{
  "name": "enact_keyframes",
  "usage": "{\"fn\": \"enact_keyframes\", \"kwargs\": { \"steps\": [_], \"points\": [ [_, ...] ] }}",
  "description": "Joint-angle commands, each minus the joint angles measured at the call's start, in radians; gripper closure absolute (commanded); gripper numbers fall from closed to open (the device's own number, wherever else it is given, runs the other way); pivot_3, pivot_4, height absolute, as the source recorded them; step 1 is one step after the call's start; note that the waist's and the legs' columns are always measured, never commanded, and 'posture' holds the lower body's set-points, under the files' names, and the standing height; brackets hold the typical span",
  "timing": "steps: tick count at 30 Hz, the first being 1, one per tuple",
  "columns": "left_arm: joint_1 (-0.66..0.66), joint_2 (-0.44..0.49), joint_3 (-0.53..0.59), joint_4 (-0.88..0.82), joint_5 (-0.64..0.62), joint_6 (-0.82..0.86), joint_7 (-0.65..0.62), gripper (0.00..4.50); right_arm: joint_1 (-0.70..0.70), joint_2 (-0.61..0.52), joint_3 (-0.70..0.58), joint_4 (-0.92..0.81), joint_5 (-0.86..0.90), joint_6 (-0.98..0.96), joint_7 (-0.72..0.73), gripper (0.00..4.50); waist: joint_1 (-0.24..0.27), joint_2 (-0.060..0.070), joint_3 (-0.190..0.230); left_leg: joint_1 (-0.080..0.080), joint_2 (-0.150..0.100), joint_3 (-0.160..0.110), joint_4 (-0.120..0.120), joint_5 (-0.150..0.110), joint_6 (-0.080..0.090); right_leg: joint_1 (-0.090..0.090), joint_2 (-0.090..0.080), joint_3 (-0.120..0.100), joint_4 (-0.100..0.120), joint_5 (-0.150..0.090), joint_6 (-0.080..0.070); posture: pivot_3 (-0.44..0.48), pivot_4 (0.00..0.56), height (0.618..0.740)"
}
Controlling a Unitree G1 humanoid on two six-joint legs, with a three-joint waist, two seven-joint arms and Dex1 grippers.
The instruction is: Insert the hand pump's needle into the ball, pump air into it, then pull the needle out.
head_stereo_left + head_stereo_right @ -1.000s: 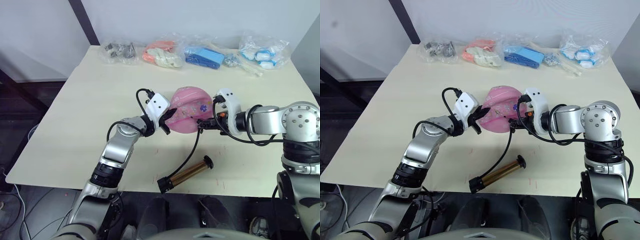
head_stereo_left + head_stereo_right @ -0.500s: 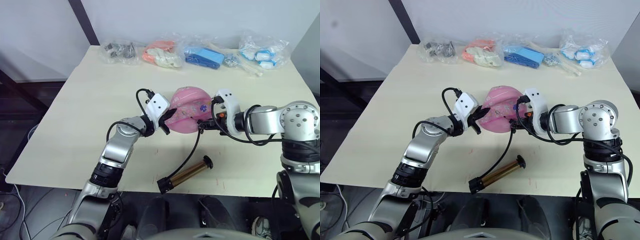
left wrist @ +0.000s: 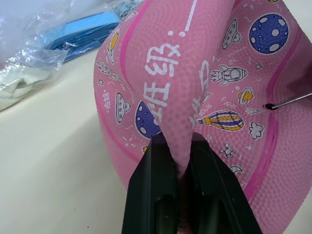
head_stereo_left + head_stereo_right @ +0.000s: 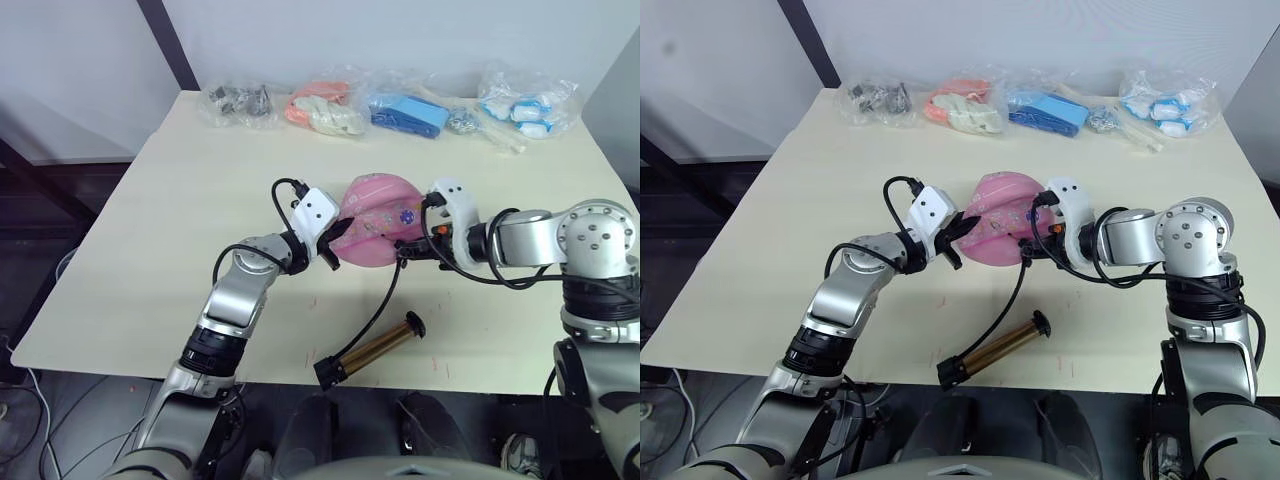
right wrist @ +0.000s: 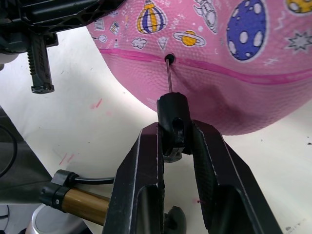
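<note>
Right gripper (image 5: 174, 146) clamps the needle (image 5: 168, 73), tip at the valve, 12 o'clock from jaws; left gripper (image 3: 181, 165) pinches the ball (image 3: 204, 83).

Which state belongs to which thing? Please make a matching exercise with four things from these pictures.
Things:
1. the ball
2. the needle
3. the hand pump
4. the blue packet

States:
A. lying free on the table, near its front edge
B. tip in the ball's valve hole, fitting held by the right pincer
C. in a clear bag at the table's far edge
D. sagging, with a fold pinched by the left pincer

Pairs: 1-D, 2-B, 3-A, 4-C
</note>
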Motion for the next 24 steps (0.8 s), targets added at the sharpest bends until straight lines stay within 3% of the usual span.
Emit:
{"fn": "enact_keyframes", "kwargs": {
  "steps": [1,24],
  "points": [
    [0.015,0.003,-0.01,0.006,0.01,0.002,-0.007,4.46,-0.02,-0.011,-0.018,-0.005,0.004,0.007,0.002,4.2,0.0,0.0,0.0,0.0,0.0,0.0,0.0,0.0,0.0,0.0,0.0,0.0,0.0,0.0,0.0,0.0,0.15,0.74],
    [0.022,-0.001,-0.011,-0.002,0.007,-0.002,-0.011,4.46,-0.046,-0.025,0.019,0.106,0.074,0.007,-0.049,4.2,0.0,0.0,0.0,0.0,0.0,0.0,0.0,0.0,0.0,0.0,0.0,0.0,0.0,0.0,0.0,0.0,0.15,0.74]
  ]
}}
